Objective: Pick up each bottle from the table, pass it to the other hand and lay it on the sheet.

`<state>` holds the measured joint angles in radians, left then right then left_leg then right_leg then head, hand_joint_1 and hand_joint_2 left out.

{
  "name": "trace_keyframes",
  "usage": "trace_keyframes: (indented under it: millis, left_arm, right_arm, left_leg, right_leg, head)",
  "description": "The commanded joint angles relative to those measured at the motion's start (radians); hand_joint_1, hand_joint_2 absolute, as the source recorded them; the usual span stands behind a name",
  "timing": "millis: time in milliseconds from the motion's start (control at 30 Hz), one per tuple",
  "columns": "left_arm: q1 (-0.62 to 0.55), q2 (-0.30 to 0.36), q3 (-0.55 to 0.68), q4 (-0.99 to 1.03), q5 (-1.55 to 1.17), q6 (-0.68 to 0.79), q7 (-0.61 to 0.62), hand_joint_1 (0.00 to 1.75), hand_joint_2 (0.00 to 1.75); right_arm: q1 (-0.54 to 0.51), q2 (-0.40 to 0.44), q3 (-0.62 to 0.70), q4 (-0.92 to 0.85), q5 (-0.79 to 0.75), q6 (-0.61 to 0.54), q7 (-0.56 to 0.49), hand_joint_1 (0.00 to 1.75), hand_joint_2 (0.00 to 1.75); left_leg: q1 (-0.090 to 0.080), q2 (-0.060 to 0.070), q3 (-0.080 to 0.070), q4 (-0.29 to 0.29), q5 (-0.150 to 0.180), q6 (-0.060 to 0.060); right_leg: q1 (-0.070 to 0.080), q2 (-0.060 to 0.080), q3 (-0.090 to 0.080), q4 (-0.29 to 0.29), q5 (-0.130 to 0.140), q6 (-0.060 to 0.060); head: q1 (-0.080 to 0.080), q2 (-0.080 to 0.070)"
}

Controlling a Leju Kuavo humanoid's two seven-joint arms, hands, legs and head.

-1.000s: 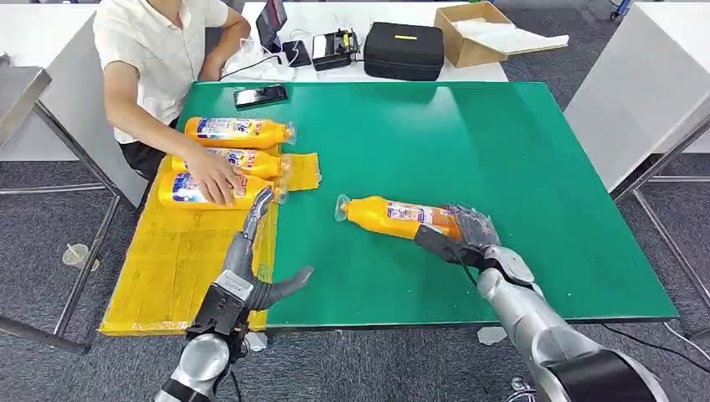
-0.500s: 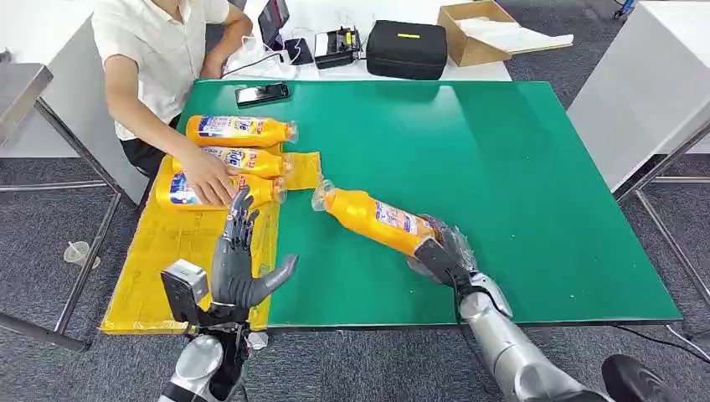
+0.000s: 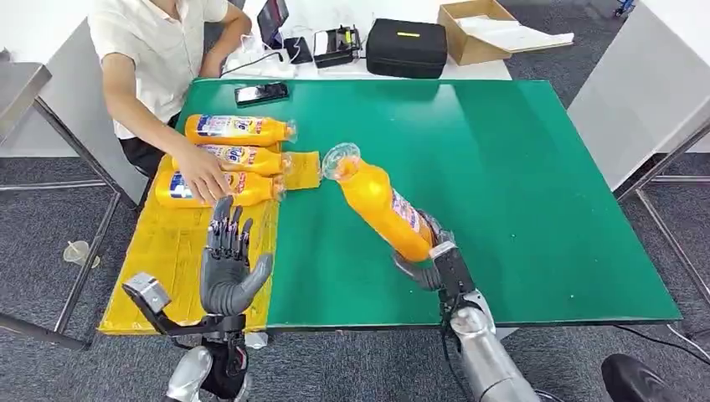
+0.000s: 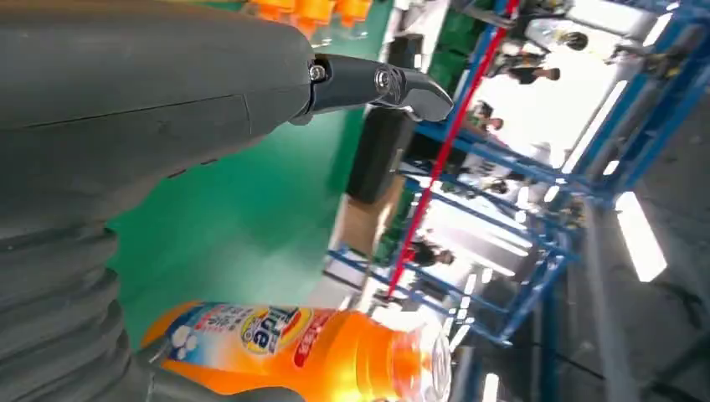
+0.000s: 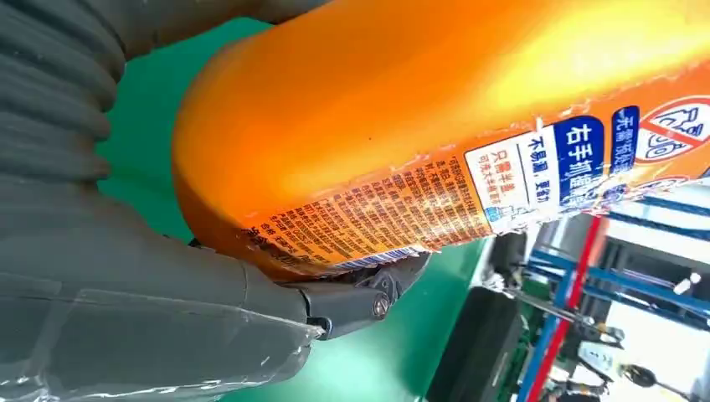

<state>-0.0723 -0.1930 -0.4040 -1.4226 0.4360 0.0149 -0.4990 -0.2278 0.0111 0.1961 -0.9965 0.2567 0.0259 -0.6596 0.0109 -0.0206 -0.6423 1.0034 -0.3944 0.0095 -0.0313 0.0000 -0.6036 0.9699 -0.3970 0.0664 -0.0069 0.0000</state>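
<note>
My right hand (image 3: pixel 432 255) grips the base of an orange bottle (image 3: pixel 381 206) and holds it above the green table (image 3: pixel 519 176), its clear cap tilted up and to the left. The right wrist view has that orange bottle (image 5: pixel 435 126) close up, my fingers (image 5: pixel 343 306) wrapped under it. My left hand (image 3: pixel 228 261) is raised over the yellow sheet (image 3: pixel 167 260), fingers spread, holding nothing. In the left wrist view the held bottle (image 4: pixel 301 347) lies ahead of my left hand (image 4: pixel 151 109). Three more orange bottles (image 3: pixel 239 130) (image 3: pixel 243 157) (image 3: pixel 213 189) lie on the sheet.
A person in a white shirt (image 3: pixel 155 50) sits at the table's far left corner, one hand (image 3: pixel 203 177) resting on the nearest laid bottle. A phone (image 3: pixel 260 93) lies on the table's far edge. Behind it stand a black case (image 3: pixel 406 48) and a cardboard box (image 3: pixel 477 29).
My right hand has lifted the bottle off the table and swung its cap upward toward the left. My left hand has turned palm-up with fingers raised.
</note>
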Motion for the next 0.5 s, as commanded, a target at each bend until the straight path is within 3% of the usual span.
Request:
trace_keyframes:
  millis: [33, 133, 300, 433, 500]
  left_arm:
    - [-0.032, 0.026, -0.066, 0.076, -0.073, -0.05, 0.007, 0.0, 1.75]
    - [-0.064, 0.027, -0.081, 0.122, -0.083, -0.075, 0.02, 0.0, 1.75]
    - [-0.129, 0.011, -0.117, 0.219, -0.128, -0.073, 0.04, 0.0, 1.75]
    - [-0.159, 0.006, -0.131, 0.235, -0.157, -0.045, 0.06, 0.0, 1.75]
    - [-0.168, 0.004, -0.13, 0.237, -0.16, -0.044, 0.059, 0.0, 1.75]
  right_arm:
    - [0.002, 0.026, 0.071, -0.015, -0.006, 0.028, 0.005, 1.75, 1.75]
    - [-0.03, 0.018, 0.139, 0.021, 0.03, 0.064, 0.006, 1.68, 1.75]
    - [-0.104, 0.043, 0.259, 0.107, 0.078, 0.079, 0.024, 1.75, 1.75]
    - [-0.137, 0.038, 0.333, 0.128, 0.181, -0.056, 0.033, 1.75, 1.75]
    - [-0.14, 0.039, 0.335, 0.129, 0.181, -0.055, 0.033, 1.75, 1.75]
  left_leg:
    - [0.0, 0.002, 0.004, 0.0, -0.002, 0.0]
    - [0.0, 0.003, 0.003, 0.0, -0.001, 0.0]
    - [0.001, 0.004, 0.005, 0.0, -0.002, -0.001]
    - [0.0, 0.004, 0.005, 0.0, -0.002, 0.0]
    - [0.001, 0.003, 0.005, 0.001, -0.002, 0.0]
  right_leg:
    - [0.001, 0.001, 0.004, 0.0, -0.001, -0.003]
    - [0.0, 0.002, 0.003, -0.001, 0.0, -0.003]
    - [0.001, 0.003, 0.004, -0.001, 0.0, -0.005]
    - [0.001, 0.002, 0.004, -0.001, -0.001, -0.004]
    - [0.002, 0.001, 0.005, 0.0, -0.001, -0.004]
  head:
    - [0.0, 0.0]
    - [0.0, 0.0]
    - [0.0, 0.0]
    - [0.0, 0.0]
    - [0.0, 0.0]
